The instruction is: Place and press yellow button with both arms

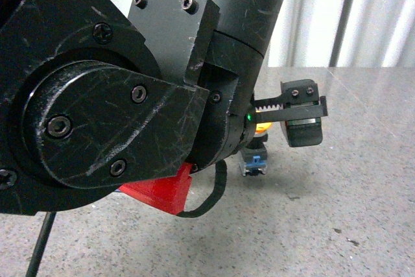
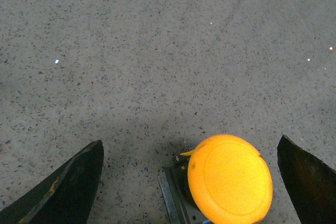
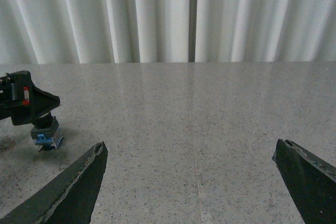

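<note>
Straddling the yellow mushroom-capped push button (image 2: 231,179) on the grey speckled tabletop (image 2: 157,51), my left gripper (image 2: 190,140) is spread, grasping nothing, I judge to steady it; my right gripper (image 3: 190,144) hangs released, apart.

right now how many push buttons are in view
1: the yellow button on the table, between the open left gripper's fingers. The left arm blocks much of the front view; others may be hidden.

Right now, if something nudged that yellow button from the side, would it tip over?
Quite possibly: the yellow button has a wide cap over a narrower body and small blue base, so it looks top-heavy. The table looks smooth and polished, so it might slide instead. It seems hard plastic and metal, likely rigid.
</note>
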